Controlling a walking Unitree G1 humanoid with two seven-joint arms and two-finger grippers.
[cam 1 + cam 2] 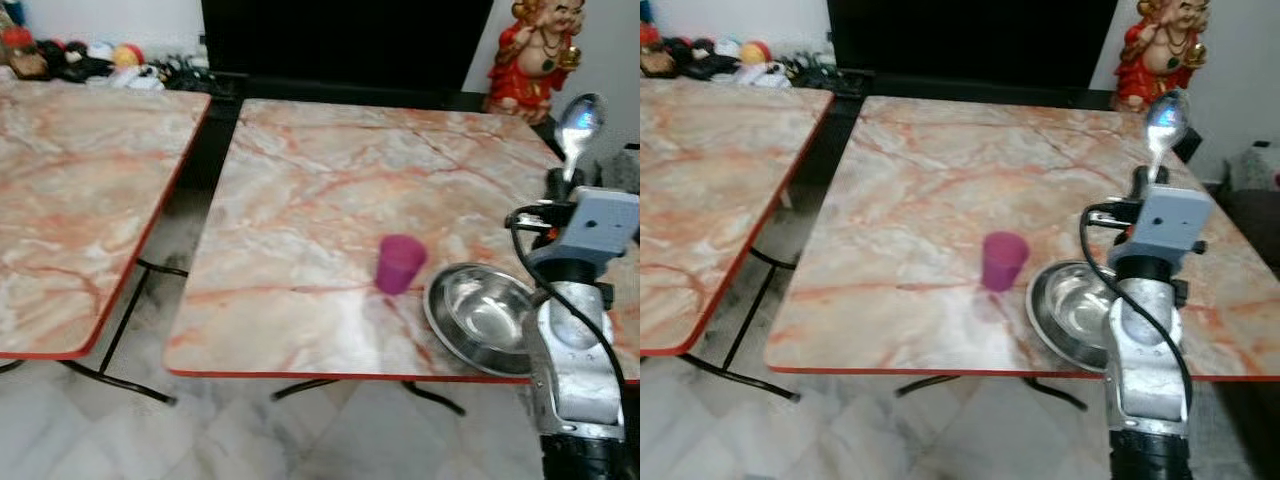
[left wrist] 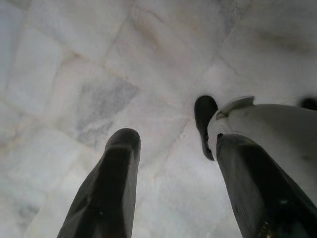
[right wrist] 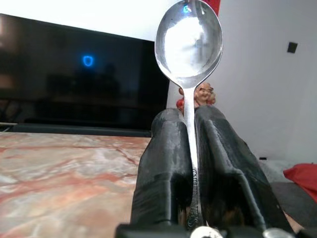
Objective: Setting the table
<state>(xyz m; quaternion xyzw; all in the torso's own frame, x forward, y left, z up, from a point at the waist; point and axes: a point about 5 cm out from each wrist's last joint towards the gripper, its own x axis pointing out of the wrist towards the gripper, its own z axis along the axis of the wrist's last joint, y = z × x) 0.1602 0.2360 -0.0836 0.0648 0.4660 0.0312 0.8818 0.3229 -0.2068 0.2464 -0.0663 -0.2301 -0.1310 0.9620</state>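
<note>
Upright, a spoon is pinched by the right gripper above the desk, near a bowl and cup; the left gripper is spread over floor.

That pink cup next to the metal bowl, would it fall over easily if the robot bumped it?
Probably. The pink cup looks like thin plastic and seems empty, so likely light. It stands upright on the smooth marble table and narrows toward its base, so a nudge might slide or tip it. It would hardly break.
</note>
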